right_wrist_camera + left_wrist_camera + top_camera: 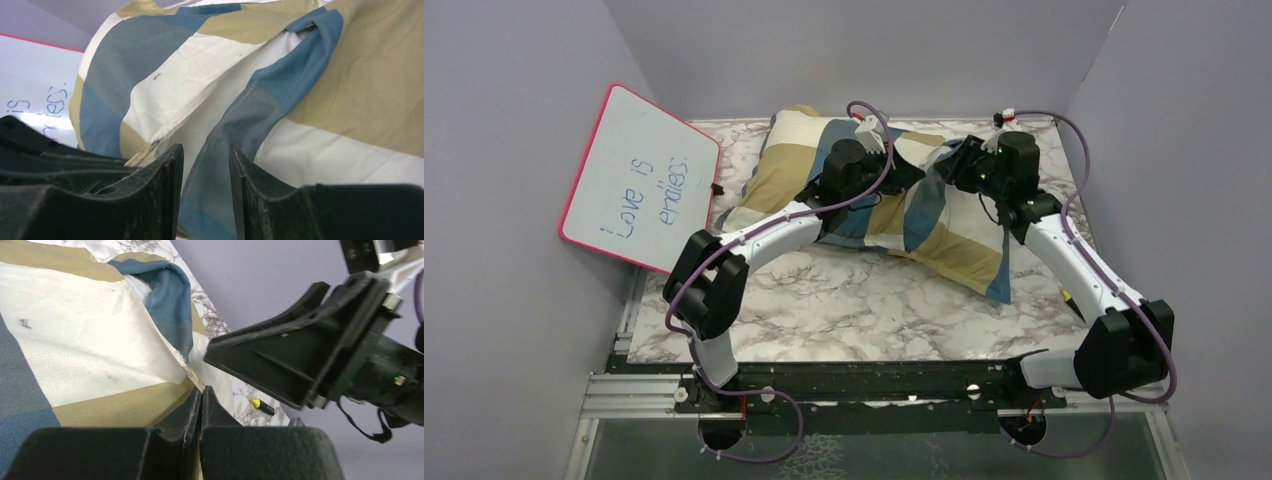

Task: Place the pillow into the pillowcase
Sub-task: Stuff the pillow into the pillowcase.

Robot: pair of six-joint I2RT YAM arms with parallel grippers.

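Note:
The checked blue, tan and cream pillowcase [964,250] lies bulging at the back of the marble table. White pillow [220,105] fabric shows through its open mouth, between a cream hem and a loose blue flap [280,85]. My left gripper [912,178] reaches over the pillowcase [90,340], and in the left wrist view it [201,390] is shut with the frayed cream-tan hem pinched at its tips. My right gripper [946,165] faces it from the right. Its jaws [206,150] stand apart, with the blue flap lying beyond their tips. One of its fingers [280,350] hangs just above the left gripper's tips.
A pink-rimmed whiteboard [639,180] with blue writing leans against the left wall, close to the pillowcase's left end. A black marker with a yellow cap [262,406] lies on the table [844,310] near the right arm. Grey walls enclose the back and both sides.

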